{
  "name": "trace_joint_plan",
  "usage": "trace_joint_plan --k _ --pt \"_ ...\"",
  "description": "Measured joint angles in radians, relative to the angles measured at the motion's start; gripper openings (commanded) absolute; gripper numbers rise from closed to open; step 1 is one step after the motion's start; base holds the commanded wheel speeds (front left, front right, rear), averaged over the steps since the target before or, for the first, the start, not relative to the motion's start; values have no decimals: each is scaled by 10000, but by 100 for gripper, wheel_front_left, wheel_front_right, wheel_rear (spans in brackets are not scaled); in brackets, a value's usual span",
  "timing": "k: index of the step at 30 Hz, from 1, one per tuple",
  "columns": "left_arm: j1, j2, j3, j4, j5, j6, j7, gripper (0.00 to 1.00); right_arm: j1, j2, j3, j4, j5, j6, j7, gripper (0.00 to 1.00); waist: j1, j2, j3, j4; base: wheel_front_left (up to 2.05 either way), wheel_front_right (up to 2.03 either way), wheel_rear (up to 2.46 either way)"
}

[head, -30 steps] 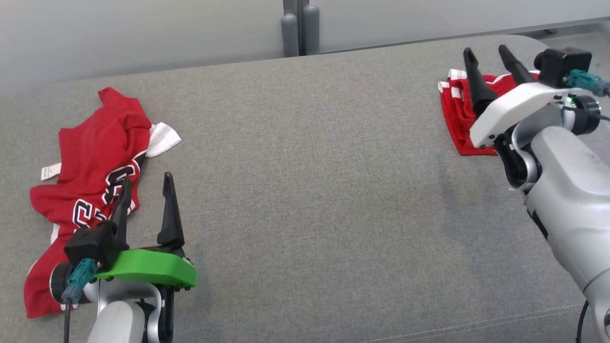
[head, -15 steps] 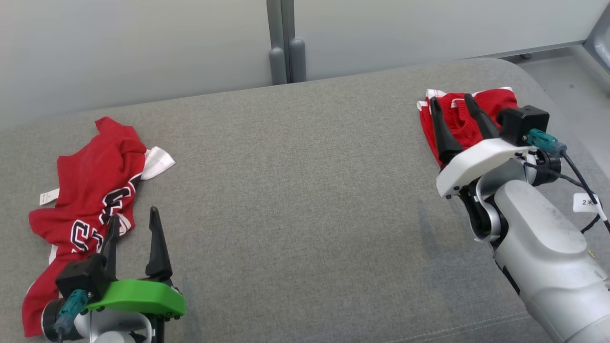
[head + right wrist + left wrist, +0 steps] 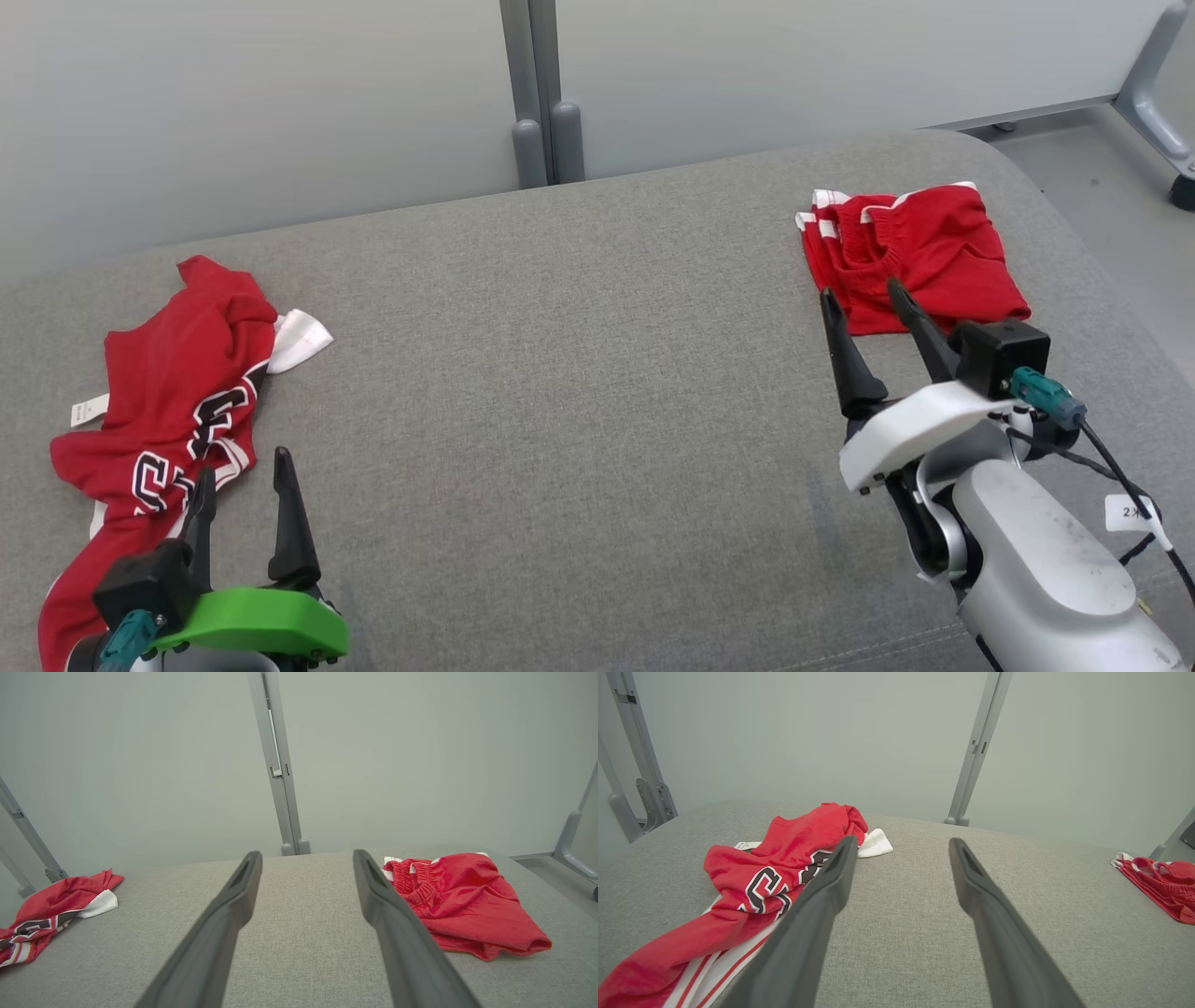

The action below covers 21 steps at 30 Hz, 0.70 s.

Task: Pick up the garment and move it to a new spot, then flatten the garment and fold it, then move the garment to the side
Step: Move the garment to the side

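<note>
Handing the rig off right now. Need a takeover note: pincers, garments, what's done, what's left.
Pincers: left pincer open and empty, at the near edge of the jersey. The right pincer is open and empty, tips by the near edge of the shorts.
Things: the red jersey lies crumpled at the left end of the grey cushion; the red shorts lie folded at the right end.
Done: shorts look folded and set aside.
Left: jersey not yet handled by the look of it. Pick it up, move it to a new spot, flatten, fold, move aside.
</note>
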Motion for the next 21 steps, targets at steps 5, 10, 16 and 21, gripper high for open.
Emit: trace_joint_plan --k 5,10,16,21 --pt "130 2 13 -75 2 0 -8 100 639 127 -207 -316 -163 -10 2 100 0 0 -83 -7 0 0 0" --pt "257 2 15 -146 2 0 -8 100 1103 194 -560 -527 -368 -10 2 100 0 0 -156 -24 0 0 0" --pt "389 2 -36 -207 2 0 -92 100 1476 217 -913 -779 -723 -10 0 100 0 0 -222 -44 0 0 0" --pt "443 2 -107 -224 2 0 -92 100 1797 301 -1078 -1026 -917 -10 2 100 0 0 -260 -37 0 0 0"
